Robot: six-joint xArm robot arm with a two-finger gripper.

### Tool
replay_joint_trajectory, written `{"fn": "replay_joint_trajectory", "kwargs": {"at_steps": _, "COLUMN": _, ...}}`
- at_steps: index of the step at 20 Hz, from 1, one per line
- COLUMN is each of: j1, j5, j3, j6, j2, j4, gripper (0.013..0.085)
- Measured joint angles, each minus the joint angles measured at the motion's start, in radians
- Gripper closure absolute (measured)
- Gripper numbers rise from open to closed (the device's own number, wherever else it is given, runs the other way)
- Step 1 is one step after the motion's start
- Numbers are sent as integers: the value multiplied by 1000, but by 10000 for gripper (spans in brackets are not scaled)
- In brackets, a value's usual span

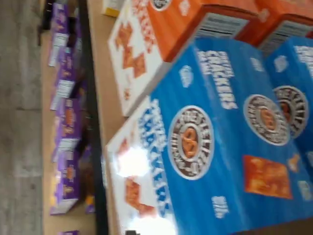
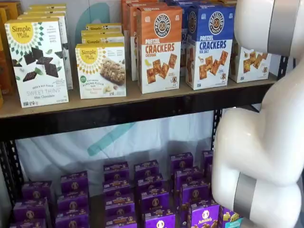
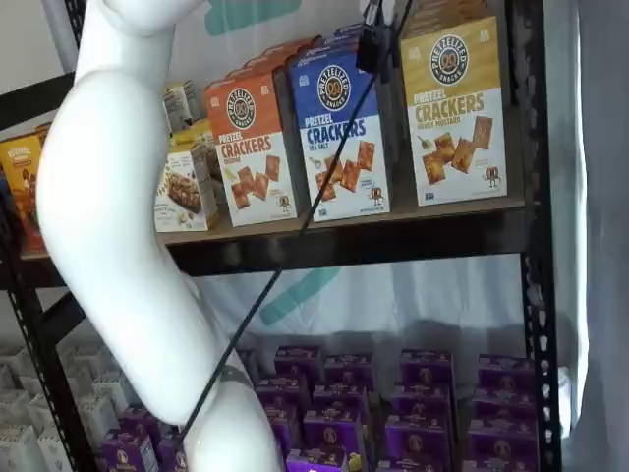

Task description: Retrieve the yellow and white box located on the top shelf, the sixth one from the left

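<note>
The yellow and white box [image 3: 454, 108] stands upright at the right end of the top shelf [image 3: 393, 241], with "Pretzel Crackers" on its front. In a shelf view only its white lower part [image 2: 249, 64] shows, behind my white arm. My gripper [image 3: 378, 47] shows only as a black shape with a cable, hanging from the view's upper edge. It is in front of the blue box's upper right corner, just left of the yellow and white box. No gap between the fingers shows and nothing is in them. The wrist view shows blue and orange boxes, not the yellow and white one.
A blue Sea Salt box [image 2: 209, 45] and an orange Cheddar box [image 2: 159, 47] stand left of the target. White Simple Mills boxes [image 2: 38, 61] are further left. Purple boxes [image 2: 152, 199] fill the lower shelf. My arm [image 2: 256, 156] covers the right side. A black rack post [image 3: 531, 246] borders the target.
</note>
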Motion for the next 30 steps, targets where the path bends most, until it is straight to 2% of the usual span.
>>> {"fn": "replay_joint_trajectory", "kwargs": {"at_steps": 3, "j1": 19, "j5": -91, "j3": 35, "j6": -16, "j2": -14, "j4": 1, "gripper": 130}}
{"fn": "replay_joint_trajectory", "kwargs": {"at_steps": 4, "j1": 29, "j5": -121, "j3": 41, "j6": -24, "j2": -15, "j4": -10, "gripper": 130}}
{"fn": "replay_joint_trajectory", "kwargs": {"at_steps": 8, "j1": 62, "j5": -147, "j3": -9, "j6": -41, "j2": 25, "j4": -86, "gripper": 130}}
{"fn": "replay_joint_trajectory", "kwargs": {"at_steps": 12, "j1": 72, "j5": -195, "j3": -9, "j6": -43, "j2": 32, "j4": -78, "gripper": 130}}
{"fn": "replay_joint_trajectory", "kwargs": {"at_steps": 20, "j1": 125, "j5": -218, "j3": -63, "j6": -37, "j2": 77, "j4": -165, "gripper": 130}}
{"fn": "replay_joint_trajectory", "kwargs": {"at_steps": 24, "j1": 150, "j5": -189, "j3": -112, "j6": -24, "j2": 116, "j4": -219, "gripper": 130}}
{"fn": "replay_joint_trajectory", "kwargs": {"at_steps": 30, "j1": 172, "j5": -172, "j3": -169, "j6": -11, "j2": 165, "j4": -258, "gripper": 130}}
